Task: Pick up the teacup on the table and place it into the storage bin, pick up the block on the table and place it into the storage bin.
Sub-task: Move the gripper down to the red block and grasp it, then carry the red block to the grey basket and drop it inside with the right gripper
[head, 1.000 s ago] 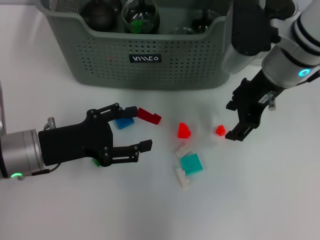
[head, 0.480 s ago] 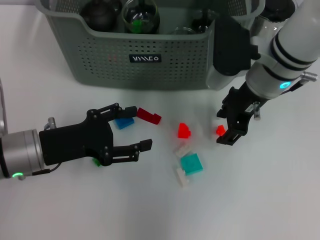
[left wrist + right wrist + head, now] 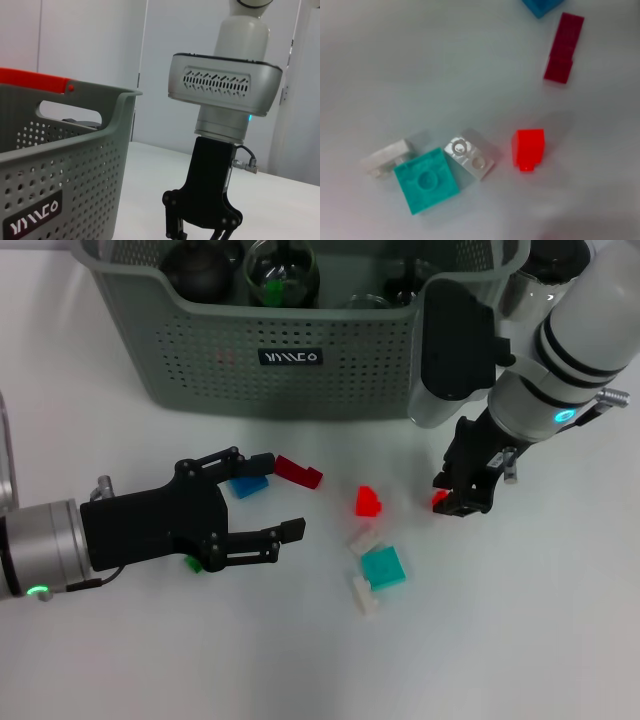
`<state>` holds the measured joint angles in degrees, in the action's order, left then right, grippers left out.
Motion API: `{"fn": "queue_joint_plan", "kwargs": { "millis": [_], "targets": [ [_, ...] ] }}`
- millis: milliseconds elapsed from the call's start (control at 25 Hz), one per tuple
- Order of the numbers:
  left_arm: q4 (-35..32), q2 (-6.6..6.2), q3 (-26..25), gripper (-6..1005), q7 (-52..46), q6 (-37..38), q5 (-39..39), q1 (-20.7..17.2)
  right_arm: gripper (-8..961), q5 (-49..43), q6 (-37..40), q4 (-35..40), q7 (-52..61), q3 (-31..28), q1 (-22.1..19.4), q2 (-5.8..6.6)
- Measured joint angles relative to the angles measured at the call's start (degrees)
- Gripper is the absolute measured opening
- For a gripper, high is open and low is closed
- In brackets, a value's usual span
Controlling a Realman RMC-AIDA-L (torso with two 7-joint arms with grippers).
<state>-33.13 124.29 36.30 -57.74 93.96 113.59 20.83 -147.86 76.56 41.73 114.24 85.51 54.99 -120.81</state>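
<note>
The grey-green storage bin [image 3: 300,360] stands at the back of the white table, and its perforated wall [image 3: 50,165] fills one side of the left wrist view. Loose blocks lie in front of it. My right gripper [image 3: 455,497] is down on a small red block [image 3: 438,500] and closing on it; the same gripper [image 3: 202,222] shows in the left wrist view. My left gripper [image 3: 280,495] hovers open over the table's left, by a blue block [image 3: 248,485]. No teacup shows on the table.
A dark red block [image 3: 298,471], a bright red block [image 3: 368,501], a teal block [image 3: 383,567] and two white pieces [image 3: 365,595] lie mid-table; the right wrist view shows them too, the teal block [image 3: 426,180] among them. Dark vessels and a glass carafe [image 3: 282,270] sit in the bin.
My right gripper moved left and down onto the small red block, and its fingers drew together around it. The left gripper stayed where it was.
</note>
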Motion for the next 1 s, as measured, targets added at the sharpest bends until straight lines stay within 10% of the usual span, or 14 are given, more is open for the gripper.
{"fn": "queue_joint_plan", "kwargs": {
  "millis": [560,1000],
  "targets": [
    [-0.02,-0.12,-0.09,861,-0.05,0.0,-0.04,-0.08,235,0.31,2.91,2.49,0.3,-0.07,-0.11,0.36],
    [-0.44,-0.17,-0.09,862,-0.33,0.72,-0.04,-0.32,234,2.79,29.92,32.28,5.21,-15.89,-0.21,0.6]
  ]
}}
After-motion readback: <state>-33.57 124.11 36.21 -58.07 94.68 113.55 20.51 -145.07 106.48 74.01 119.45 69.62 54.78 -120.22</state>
